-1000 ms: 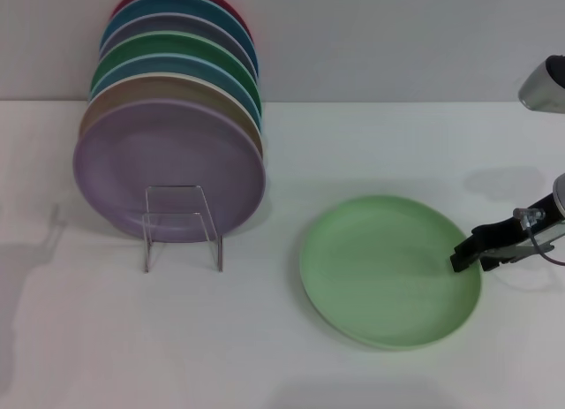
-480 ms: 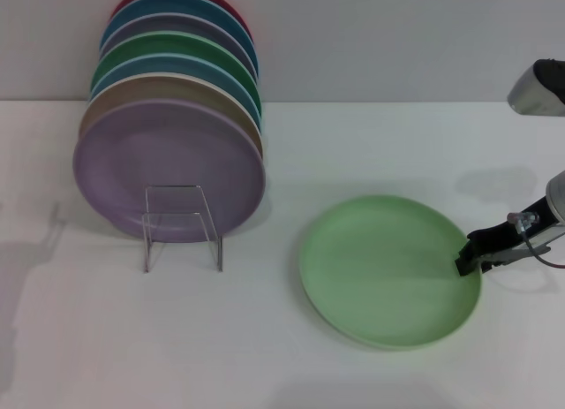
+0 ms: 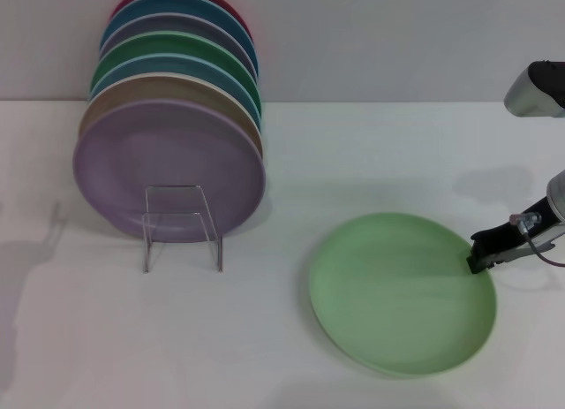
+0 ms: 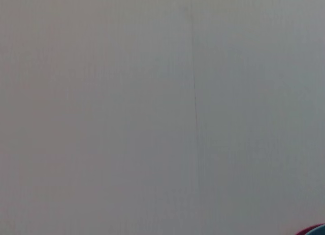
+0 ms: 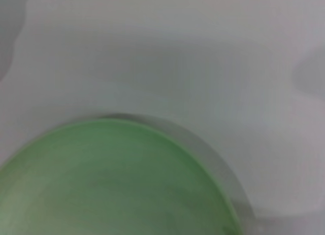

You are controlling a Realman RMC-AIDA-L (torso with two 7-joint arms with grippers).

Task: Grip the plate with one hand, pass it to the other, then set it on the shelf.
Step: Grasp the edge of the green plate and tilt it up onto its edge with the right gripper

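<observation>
Standing on the white bench (image 3: 371, 153) well off to the left of the working jaws is a row of upright plates (image 3: 177, 117), lavender in front, then tan, blue, darker green and more behind, up to a red one at the back. In front of the lavender plate (image 3: 168, 166), touching its lower edge as far as I can see, is the shelf (image 3: 181, 225), a small stand of thin bent metal wire, narrower than the plates behind it.

Moving right, the plate (image 3: 402, 292), pale mint green and matte, lies on the bench, well apart from the shelf. Its right rim meets the right gripper (image 3: 481, 254), whose black tips sit at that upper-right edge of the plate; the jaws look closed on the rim there, though the contact point is small and I cannot tell how firmly they pinch. From the jaws, nearly the whole plate spreads away to the left and toward the near edge of the bench. The right arm (image 3: 538, 87) runs off the right side of the head view, its silver-grey body above the jaws.

The right wrist view shows the plate's green curve (image 5: 111, 179) close up over the pale bench, with a shadow along its rim.

The left gripper does not show in any view; its wrist camera sees only a plain grey wall (image 4: 152, 113).
</observation>
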